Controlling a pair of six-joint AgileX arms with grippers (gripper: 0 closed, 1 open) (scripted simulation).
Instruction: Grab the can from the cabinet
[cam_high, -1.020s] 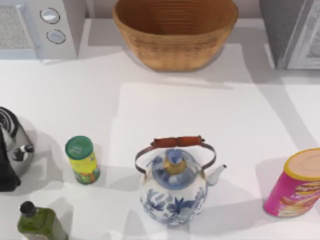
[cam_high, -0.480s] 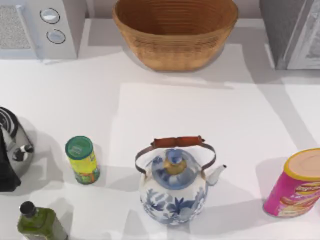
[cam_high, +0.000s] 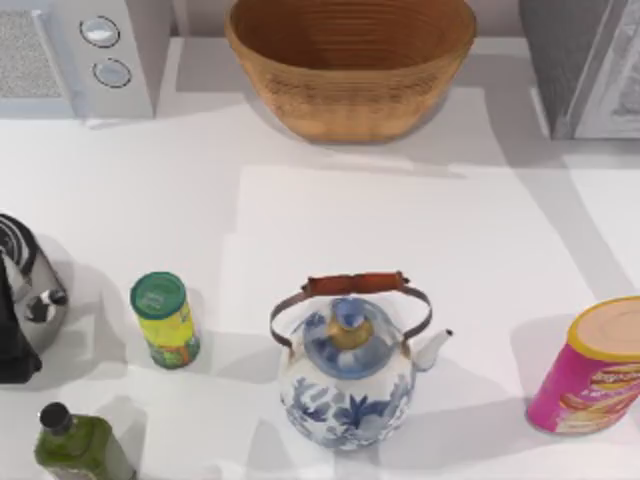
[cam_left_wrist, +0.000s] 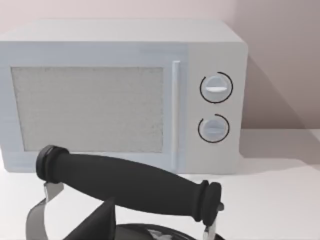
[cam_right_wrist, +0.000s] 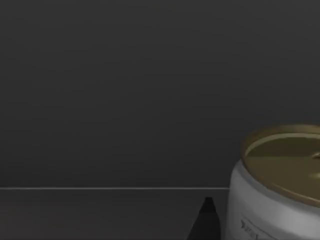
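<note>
The can (cam_right_wrist: 280, 185) is a small cylinder with a dull gold round top and a silvery-grey side. It stands on a dark shelf inside the cabinet (cam_high: 585, 70), at the table's far right corner. In the right wrist view, one dark fingertip (cam_right_wrist: 207, 220) of my right gripper rises just beside the can's side, at about shelf level. The can's far side is cut off by the picture edge. Whether the finger touches the can cannot be told. My left arm stays idle at the table's left edge, over a grey kettle (cam_high: 30, 290) with a black handle (cam_left_wrist: 130, 185).
A white microwave (cam_left_wrist: 125, 95) stands at the back left and a wicker basket (cam_high: 350, 70) at the back middle. Toward the front stand a green-lidded can (cam_high: 165, 320), a blue-and-white teapot (cam_high: 348, 375), a pink canister (cam_high: 590, 370) and a green bottle (cam_high: 75, 445).
</note>
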